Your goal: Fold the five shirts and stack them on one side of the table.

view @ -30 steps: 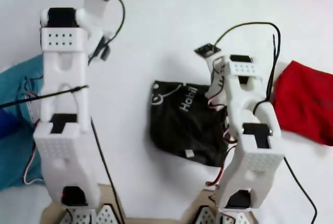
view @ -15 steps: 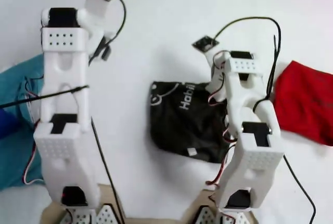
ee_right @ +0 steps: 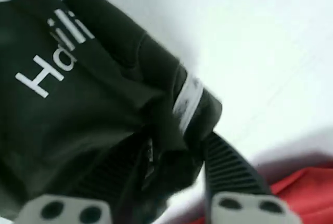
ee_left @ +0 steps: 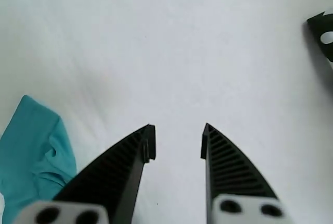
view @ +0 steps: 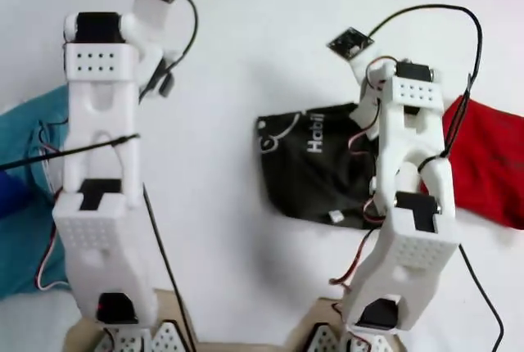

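two white robot arms stand side by side at the near edge of a white table [view: 246, 33]. the right arm [view: 405, 205] leans over the right side of a black shirt [view: 315, 168], which lies bunched, white print up, a little right of the table's middle. the right gripper [ee_right: 179, 146] is pinched on a thick fold at the black shirt's right edge. the cloth sits between its two dark fingers [ee_right: 229, 166] and bulges out past their tips. just right of it lies a red shirt [view: 491, 164], spread loosely to the table's right edge. the arm covers the place where the two would meet, so whether black and red touch cannot be told. the left arm [view: 102, 164] stretches toward the far side over the left half of the table. the left gripper [ee_left: 178, 130] hangs spread, a clear gap between its fingertips, over bare white tabletop, holding nothing. a teal shirt [view: 24, 245] lies crumpled at the table's left edge, partly hidden behind the left arm. one corner of it shows beside the left gripper, apart from it. a dark blue cloth [view: 10, 192] rests on the teal shirt at the very edge. the black shirt lies well apart from the left gripper, to its right.
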Robot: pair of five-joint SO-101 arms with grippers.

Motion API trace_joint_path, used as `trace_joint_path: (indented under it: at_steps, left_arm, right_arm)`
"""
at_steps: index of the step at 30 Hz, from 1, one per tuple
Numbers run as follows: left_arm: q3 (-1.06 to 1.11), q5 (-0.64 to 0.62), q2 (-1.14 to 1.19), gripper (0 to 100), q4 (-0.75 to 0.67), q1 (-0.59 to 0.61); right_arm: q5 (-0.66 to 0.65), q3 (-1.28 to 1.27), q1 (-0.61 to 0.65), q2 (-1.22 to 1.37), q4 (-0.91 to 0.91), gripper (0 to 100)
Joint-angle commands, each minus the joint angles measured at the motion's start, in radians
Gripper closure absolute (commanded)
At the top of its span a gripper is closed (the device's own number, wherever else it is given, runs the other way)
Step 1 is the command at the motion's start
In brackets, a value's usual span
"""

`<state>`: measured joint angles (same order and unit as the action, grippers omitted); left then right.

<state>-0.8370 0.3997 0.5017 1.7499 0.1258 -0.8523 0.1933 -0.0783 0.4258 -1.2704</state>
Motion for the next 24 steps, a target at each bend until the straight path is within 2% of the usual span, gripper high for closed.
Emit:
trace_joint_path:
  at_steps: [1, 5, 9, 14, 17, 24]
  left_arm:
    - [0.001, 0.002, -0.080, 83, 0.008, 0.002]
    - [0.001, 0.000, -0.080, 83, 0.009, 0.002]
    - [0.001, 0.000, -0.078, 83, 0.009, 0.000]
    - [0.002, 0.003, -0.081, 83, 0.029, 0.005]
    - [0.002, 0.003, -0.083, 83, 0.031, 0.011]
    - [0.002, 0.003, -0.083, 83, 0.035, 0.009]
  right_arm:
    - [-0.005, 0.025, -0.007, -0.004, -0.010, 76.5]
    - [-0.005, 0.014, 0.018, -0.005, -0.031, 70.7]
    - [-0.017, 0.011, 0.179, -0.005, -0.127, 62.0]
    - [-0.212, 0.017, 0.326, 0.004, -0.162, 60.3]
    - [-0.324, 0.103, 0.314, 0.070, -0.200, 60.3]
    - [-0.368, 0.563, 0.194, 0.392, -0.208, 60.3]
